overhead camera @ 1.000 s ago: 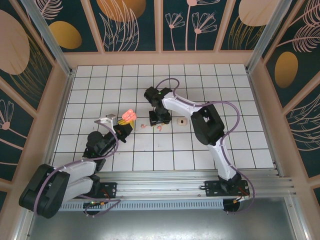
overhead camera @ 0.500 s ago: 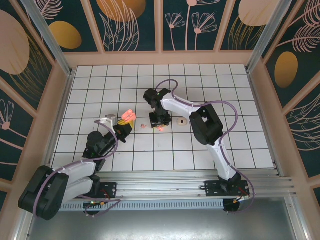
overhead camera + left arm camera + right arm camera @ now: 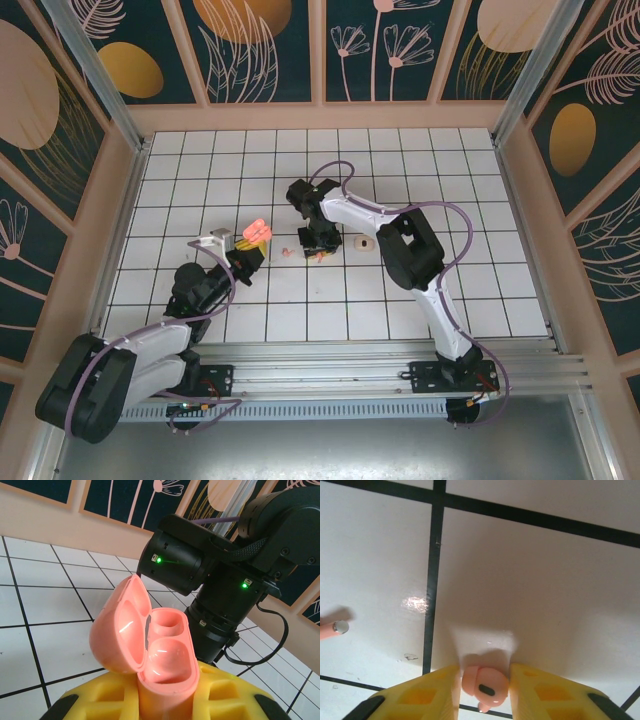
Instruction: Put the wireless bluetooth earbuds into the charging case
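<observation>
Nothing inserted yet: our left gripper (image 3: 165, 702) clamps the open, empty pink charging case (image 3: 150, 640); right gripper (image 3: 485, 686) jaws flank one pink earbud (image 3: 481, 680) on the tile (image 3: 545, 590), pinch we cannot tell; second earbud (image 3: 332, 628) loose.

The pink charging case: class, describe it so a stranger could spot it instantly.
On the white tiled table, follow the left arm to its yellow fingers; the pink charging case stands gripped between them. Unlike the tiny pink earbud on the tiles nearby, it is bigger, rounded, with its lid open and both sockets empty.
</observation>
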`<state>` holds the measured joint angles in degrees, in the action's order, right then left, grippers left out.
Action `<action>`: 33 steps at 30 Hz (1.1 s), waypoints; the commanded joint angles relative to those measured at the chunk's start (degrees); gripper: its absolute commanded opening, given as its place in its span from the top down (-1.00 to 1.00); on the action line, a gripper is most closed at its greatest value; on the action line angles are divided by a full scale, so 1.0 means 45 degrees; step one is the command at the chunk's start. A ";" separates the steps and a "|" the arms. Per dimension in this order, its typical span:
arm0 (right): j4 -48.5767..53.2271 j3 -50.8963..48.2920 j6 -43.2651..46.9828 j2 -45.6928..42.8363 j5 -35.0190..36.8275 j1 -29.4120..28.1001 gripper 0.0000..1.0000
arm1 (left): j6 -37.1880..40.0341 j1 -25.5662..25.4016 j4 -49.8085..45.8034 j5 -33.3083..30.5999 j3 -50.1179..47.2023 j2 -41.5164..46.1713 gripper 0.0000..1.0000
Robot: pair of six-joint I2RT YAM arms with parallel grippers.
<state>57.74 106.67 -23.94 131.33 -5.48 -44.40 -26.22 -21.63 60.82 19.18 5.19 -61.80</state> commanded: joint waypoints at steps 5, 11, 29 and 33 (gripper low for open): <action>0.0267 -0.0013 0.0086 0.0075 0.0462 -0.0143 0.54 | 0.0161 0.0098 -0.0232 -0.0040 -0.0056 0.0465 0.73; -0.0440 -0.0612 -0.0038 -0.0629 0.0876 -0.0114 0.56 | 0.0528 0.0100 -0.0708 0.0171 0.0099 0.0655 0.72; -0.7003 -0.6687 0.0469 -0.8941 0.1983 0.0084 0.57 | 0.3822 -0.0767 -0.1772 0.5320 0.3065 -0.2466 0.74; -0.8478 -0.8210 0.1073 -1.1129 0.1727 -0.0048 0.57 | 0.4931 -0.1421 -0.2348 0.5959 0.3914 -0.3013 0.74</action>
<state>26.76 73.36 -22.04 86.70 1.54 -44.25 -10.02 -26.65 52.03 41.45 20.16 -74.17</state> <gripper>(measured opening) 0.218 0.192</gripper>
